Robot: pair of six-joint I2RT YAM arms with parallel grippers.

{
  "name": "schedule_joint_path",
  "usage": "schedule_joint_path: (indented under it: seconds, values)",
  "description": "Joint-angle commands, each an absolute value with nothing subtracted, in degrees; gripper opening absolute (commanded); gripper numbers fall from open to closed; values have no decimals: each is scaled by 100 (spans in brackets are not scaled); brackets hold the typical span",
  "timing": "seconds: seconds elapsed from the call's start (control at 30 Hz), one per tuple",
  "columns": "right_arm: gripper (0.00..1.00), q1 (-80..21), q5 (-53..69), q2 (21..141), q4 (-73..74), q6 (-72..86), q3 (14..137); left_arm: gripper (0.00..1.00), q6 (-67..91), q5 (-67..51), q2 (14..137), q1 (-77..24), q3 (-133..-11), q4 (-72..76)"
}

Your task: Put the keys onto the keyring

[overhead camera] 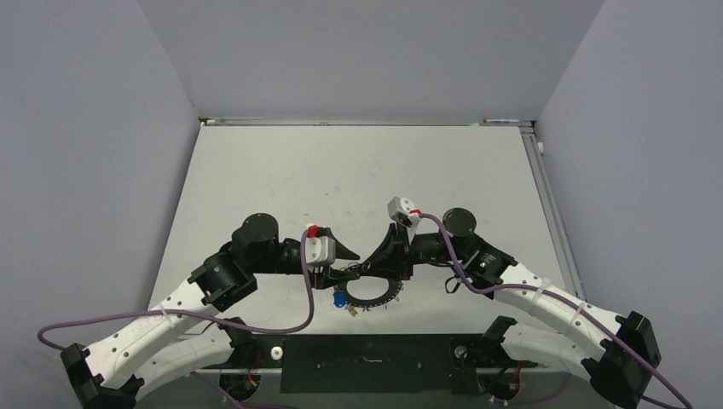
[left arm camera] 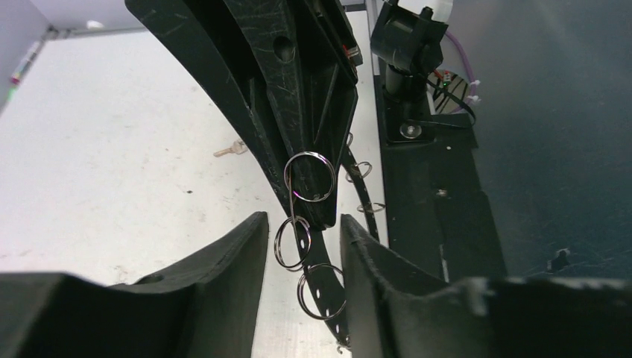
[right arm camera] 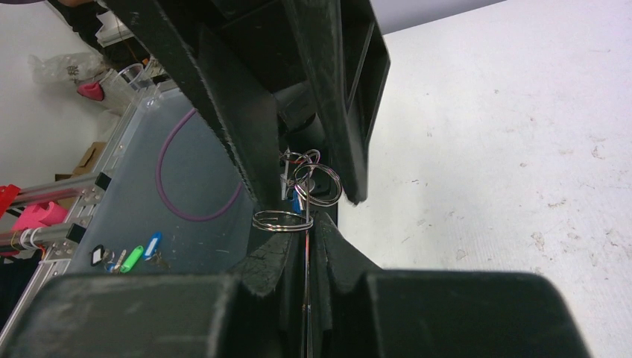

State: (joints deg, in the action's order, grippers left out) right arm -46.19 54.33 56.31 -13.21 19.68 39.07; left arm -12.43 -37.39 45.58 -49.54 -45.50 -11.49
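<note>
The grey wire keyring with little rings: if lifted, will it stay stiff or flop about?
Probably stiff: the large thin grey metal keyring shows as a round loop though the right fingers pinch it at one spot. Its small silver split rings sit at different angles, so they likely swing. Thin wire may pivot in the grip.

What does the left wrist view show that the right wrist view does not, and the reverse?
Only the left wrist view: a loose key lying on the table, and the black base plate at the table's edge.
Only the right wrist view: a blue tag among the rings, and coloured tags lying on the grey surface off the table.
Both: the keyring, its small split rings hanging where the grippers meet. The right gripper is shut on its wire, and the left gripper has its jaws apart either side of the rings.
</note>
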Motion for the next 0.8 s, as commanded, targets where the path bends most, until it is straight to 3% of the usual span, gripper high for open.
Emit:
schedule_joint_path:
  seconds: [0.0, 0.13, 0.17, 0.4, 0.63, 0.77]
  values:
    - [5, -4647, 5654, 5440, -1764, 1843, 3920, 28, -1139, -4110, 4684, -4976, -4776, -924]
    - [5, -4697, 5754, 5437, -1784, 1846, 3902, 2, -1242, -4160, 4835, -4975, -4784, -992]
    - [5, -4714, 5819, 5441, -1772, 1835, 3907, 0, -1281, -4162, 4873, -4979, -4808, -1087]
    - [8, -4709, 6056, 5391, -719, 1117, 4211, 0, -1573, -4102, 5117, -4957, -5202, -1948]
    - [36, -4632, 5921, 5268, 402, 422, 4602, 0, -1540, -4157, 5060, -4843, -5391, -2332]
    - [47, -4632, 5772, 5238, 731, 265, 4758, 0, -1320, -4382, 5177, -4564, -5533, -2505]
